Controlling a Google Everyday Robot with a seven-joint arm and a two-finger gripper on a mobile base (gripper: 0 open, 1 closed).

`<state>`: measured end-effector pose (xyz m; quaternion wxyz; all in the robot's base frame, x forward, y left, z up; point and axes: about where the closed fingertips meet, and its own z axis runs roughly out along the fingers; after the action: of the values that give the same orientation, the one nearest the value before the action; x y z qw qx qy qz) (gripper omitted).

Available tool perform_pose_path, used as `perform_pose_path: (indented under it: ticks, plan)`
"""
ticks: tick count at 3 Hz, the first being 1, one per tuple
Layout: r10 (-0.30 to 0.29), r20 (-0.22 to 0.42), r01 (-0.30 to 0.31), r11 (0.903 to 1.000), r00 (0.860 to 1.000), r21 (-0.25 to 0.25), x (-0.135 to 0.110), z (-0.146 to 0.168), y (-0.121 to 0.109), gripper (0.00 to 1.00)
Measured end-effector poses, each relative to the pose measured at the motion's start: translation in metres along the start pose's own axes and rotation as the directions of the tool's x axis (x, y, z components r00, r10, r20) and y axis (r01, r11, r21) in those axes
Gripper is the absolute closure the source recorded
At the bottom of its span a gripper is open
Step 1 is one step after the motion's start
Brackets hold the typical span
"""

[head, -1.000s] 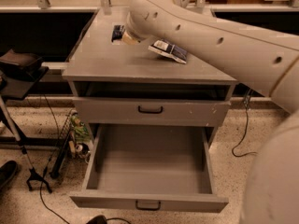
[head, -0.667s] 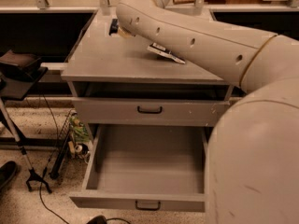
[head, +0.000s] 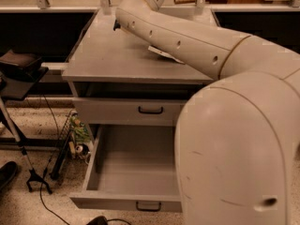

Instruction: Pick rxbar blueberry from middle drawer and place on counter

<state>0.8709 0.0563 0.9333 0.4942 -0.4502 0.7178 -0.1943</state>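
The middle drawer (head: 133, 172) is pulled wide open; the part of its floor that I see is bare, and my arm covers its right side. The counter (head: 105, 55) is the cabinet's flat grey top. My arm reaches across it from the lower right to the back. My gripper (head: 116, 26) is almost wholly hidden behind the arm over the counter's back left; only a small dark tip shows. The rxbar blueberry does not show as such; I cannot tell if that tip belongs to it. A navy-and-white snack bag (head: 164, 54) peeks out from under the arm.
The upper drawer (head: 151, 110) with its black handle is pushed in. A black stand with tripod legs (head: 18, 74) is at the left, with cables and a wire basket (head: 70, 139) beside the cabinet. A rail with posts (head: 42, 1) runs behind the counter.
My arm has swung closer to the camera and now fills the right side. The dark item at the gripper moved slightly back and left and is nearly hidden. The drawers have not moved.
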Motion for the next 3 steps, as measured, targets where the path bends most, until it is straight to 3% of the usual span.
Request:
perform_pose_path:
  ticks: [1, 3]
  plan:
    - [-0.031, 0.025, 0.031, 0.9995, 0.999, 0.007, -0.002, 0.023, -0.005, 1.0]
    - [-0.042, 0.055, 0.045, 0.9976, 0.998, -0.054, 0.006, 0.058, 0.001, 0.58]
